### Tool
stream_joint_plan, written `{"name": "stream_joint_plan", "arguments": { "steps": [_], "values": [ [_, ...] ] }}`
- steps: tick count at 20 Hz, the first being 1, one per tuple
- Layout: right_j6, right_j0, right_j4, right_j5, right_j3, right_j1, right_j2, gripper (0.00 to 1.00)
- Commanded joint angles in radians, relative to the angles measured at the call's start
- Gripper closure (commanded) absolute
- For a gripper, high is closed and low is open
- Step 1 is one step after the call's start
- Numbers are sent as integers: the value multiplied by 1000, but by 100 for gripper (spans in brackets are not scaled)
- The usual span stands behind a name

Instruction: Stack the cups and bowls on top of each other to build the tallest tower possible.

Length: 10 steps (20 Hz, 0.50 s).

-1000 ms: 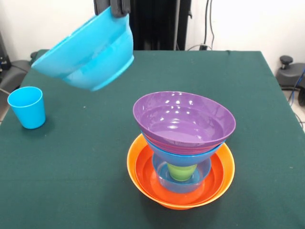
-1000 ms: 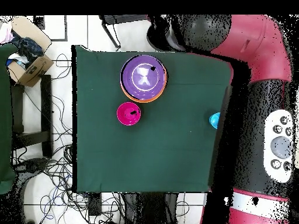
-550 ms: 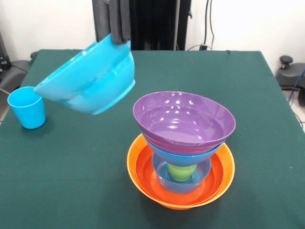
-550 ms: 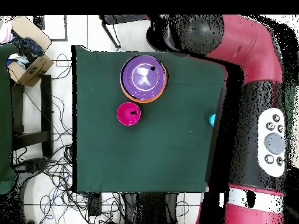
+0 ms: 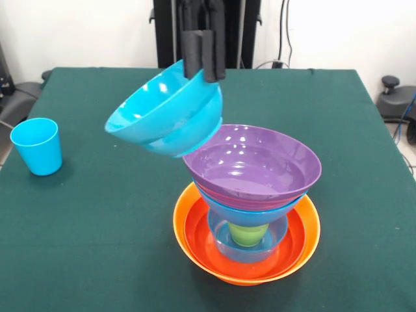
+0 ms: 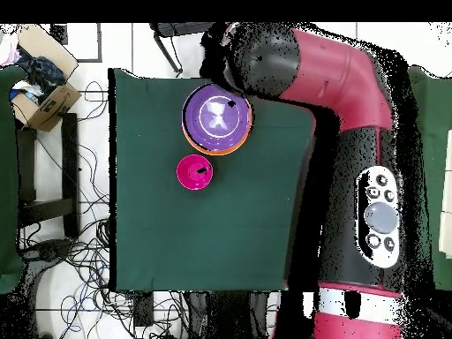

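front view: the gripper (image 5: pixel 203 60) has its fingers (image 5: pixel 192 57) clamped on the far rim of a tilted blue bowl (image 5: pixel 166 112), which hangs below them, beside the purple bowl (image 5: pixel 252 166) topping the tower (image 5: pixel 247 208). overhead view: the fingers are hidden under the arm (image 6: pixel 309 97); a pink bowl (image 6: pixel 195 171) sits apart on the table (image 6: pixel 221 238).

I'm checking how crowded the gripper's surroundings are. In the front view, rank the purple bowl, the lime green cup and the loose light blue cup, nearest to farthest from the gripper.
Measured from the gripper:
1. Glossy purple plastic bowl, topping the tower.
2. Lime green plastic cup, low inside the tower.
3. Light blue plastic cup, alone at the picture's left.
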Motion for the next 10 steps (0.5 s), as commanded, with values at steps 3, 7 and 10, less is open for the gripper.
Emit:
{"name": "stream_joint_plan", "arguments": {
  "steps": [3,7,10],
  "values": [
    [249,69,-5,-75,106,52,-71,100],
    [249,88,-8,-53,70,54,-98,100],
    [263,102,-15,-65,53,58,-122,100]
  ]
}}
